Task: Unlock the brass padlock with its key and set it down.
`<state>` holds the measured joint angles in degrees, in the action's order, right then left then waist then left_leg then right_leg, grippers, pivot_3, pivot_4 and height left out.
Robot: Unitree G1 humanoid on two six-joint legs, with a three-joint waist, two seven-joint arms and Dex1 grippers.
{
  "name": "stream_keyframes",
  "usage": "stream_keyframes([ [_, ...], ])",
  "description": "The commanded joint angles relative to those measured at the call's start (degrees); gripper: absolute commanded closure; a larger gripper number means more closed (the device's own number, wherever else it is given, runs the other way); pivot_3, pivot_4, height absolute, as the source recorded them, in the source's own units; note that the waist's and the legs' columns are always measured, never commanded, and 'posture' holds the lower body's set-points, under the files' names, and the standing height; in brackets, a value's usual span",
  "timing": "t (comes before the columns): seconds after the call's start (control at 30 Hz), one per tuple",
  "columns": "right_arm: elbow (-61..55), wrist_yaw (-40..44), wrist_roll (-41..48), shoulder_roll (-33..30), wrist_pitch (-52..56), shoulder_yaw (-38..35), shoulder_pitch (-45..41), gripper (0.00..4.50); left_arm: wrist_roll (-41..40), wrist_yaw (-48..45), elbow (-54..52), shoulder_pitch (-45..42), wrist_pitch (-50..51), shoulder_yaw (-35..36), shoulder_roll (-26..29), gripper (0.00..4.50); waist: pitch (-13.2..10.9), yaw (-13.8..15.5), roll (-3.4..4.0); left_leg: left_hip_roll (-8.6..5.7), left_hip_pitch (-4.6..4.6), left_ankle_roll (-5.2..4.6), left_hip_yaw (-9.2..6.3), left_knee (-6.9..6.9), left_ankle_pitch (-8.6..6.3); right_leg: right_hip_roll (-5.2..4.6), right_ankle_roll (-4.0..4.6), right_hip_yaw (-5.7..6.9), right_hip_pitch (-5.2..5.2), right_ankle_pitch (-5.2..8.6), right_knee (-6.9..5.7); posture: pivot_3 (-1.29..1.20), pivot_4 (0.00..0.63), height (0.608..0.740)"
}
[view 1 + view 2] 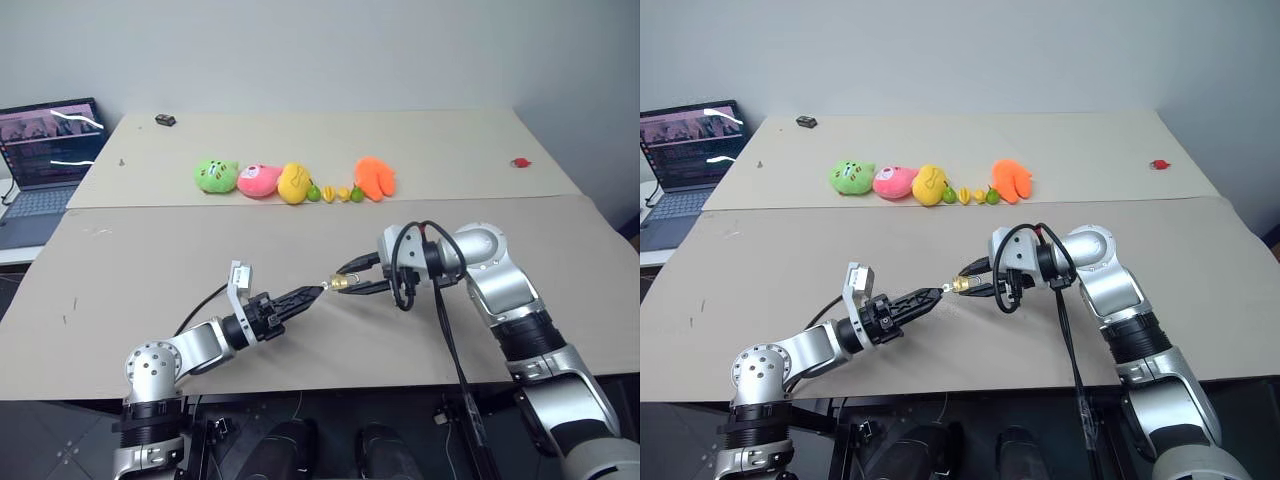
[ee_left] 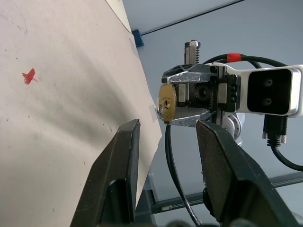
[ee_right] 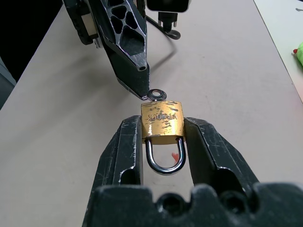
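The brass padlock [image 3: 162, 122] hangs above the table, its silver shackle pointing back toward the right wrist. My right gripper [image 1: 352, 279] is shut on its body, one finger on each side. The key [image 3: 156, 94], a small dark ring-headed piece, sits right at the padlock's keyhole end. My left gripper [image 1: 316, 291] points at that end, its tip against the key's head. In the left wrist view its fingers [image 2: 124, 156] stand apart with nothing between them, and the padlock's keyhole face [image 2: 166, 103] shows just beyond. Whether the key is in the keyhole I cannot tell.
A row of plush toys [image 1: 258, 180] and small toy fruits [image 1: 335, 192] lies across the far half of the table [image 1: 150, 260]. A laptop [image 1: 45, 150] stands off the left edge. A small black object [image 1: 165, 120] and a red mark [image 1: 520, 162] lie near the far corners.
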<state>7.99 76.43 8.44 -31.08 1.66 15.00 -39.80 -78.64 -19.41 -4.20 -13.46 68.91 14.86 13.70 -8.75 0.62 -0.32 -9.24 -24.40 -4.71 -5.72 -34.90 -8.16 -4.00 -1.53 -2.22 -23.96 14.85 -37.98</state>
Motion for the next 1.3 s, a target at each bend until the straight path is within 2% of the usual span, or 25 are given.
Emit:
stream_keyframes([
  [0.03, -2.7, -0.1, 1.8, -0.2, 0.6, -1.0, -0.3, 3.59, -1.7, -0.3, -0.5, -0.4, -0.9, 0.5, 0.0, 2.53, 0.0, 0.0, 0.00, 0.00, 0.00, 0.00, 0.00, 0.01, 0.00, 0.00, 0.00, 0.00, 0.00, 0.00, 0.00, 0.00, 0.150, 0.739],
  [1.3, -5.3, -0.6, 2.4, -0.2, 3.1, -0.5, 1.5, 3.59, 3.0, -6.2, 1.1, -0.2, -2.7, -3.3, 0.3, 2.53, 0.0, 0.0, -0.01, 0.00, -0.04, 0.00, 0.00, 0.00, 0.00, -0.02, 0.00, 0.01, -0.01, 0.00, 0.04, 0.00, 0.150, 0.739],
])
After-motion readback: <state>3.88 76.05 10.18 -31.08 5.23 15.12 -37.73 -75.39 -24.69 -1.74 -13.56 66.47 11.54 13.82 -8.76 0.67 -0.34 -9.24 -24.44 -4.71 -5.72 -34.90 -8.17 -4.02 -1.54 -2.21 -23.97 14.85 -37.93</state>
